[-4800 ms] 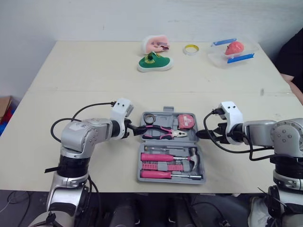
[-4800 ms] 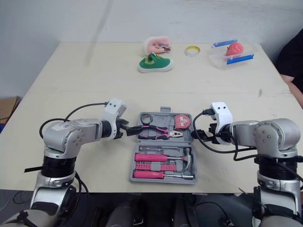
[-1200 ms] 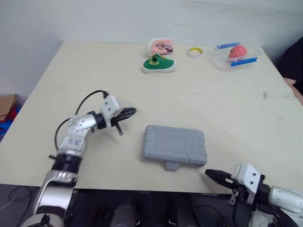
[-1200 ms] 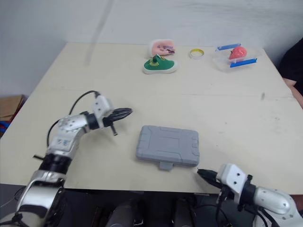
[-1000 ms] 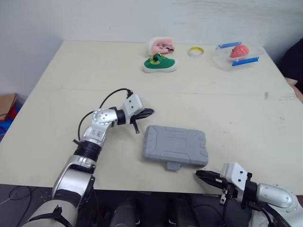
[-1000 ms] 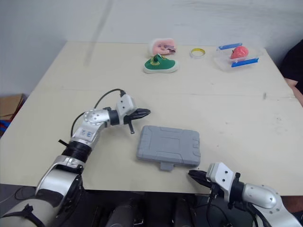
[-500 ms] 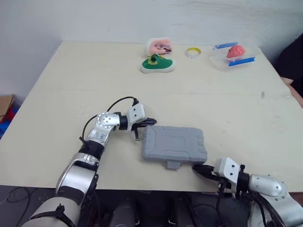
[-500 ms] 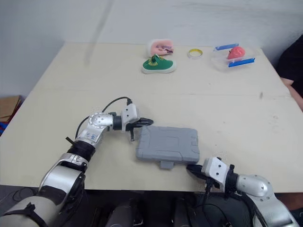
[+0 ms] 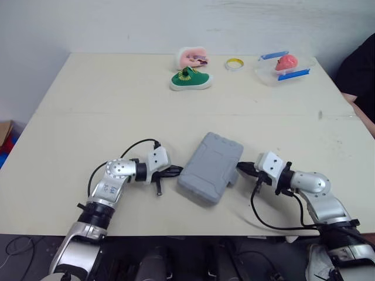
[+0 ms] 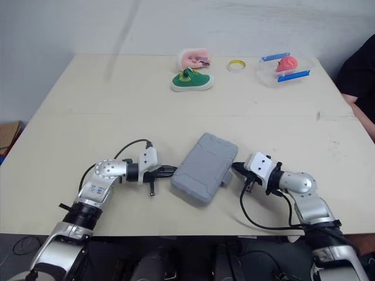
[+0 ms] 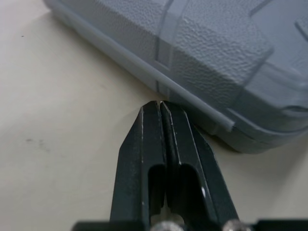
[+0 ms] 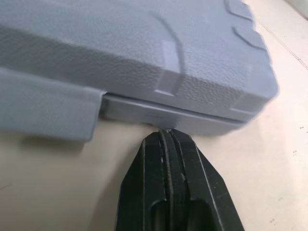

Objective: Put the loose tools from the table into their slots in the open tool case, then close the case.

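Case (image 9: 211, 167) turned, long axis diagonal; left claw (image 9: 176, 170) and right claw (image 9: 239, 168) clenched, probably touching.

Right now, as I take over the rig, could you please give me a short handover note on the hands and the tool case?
Left hand: shut, holding nothing, tips at the seam on one side of the tool case.
Right hand: shut, holding nothing, tips at the opposite side of the case, beside the latch tab.
Case: lid down, lying skewed on the table between the two hands.
Done: the case is closed.
Left: I cannot tell whether the latch is snapped. Check it, then draw both hands back.
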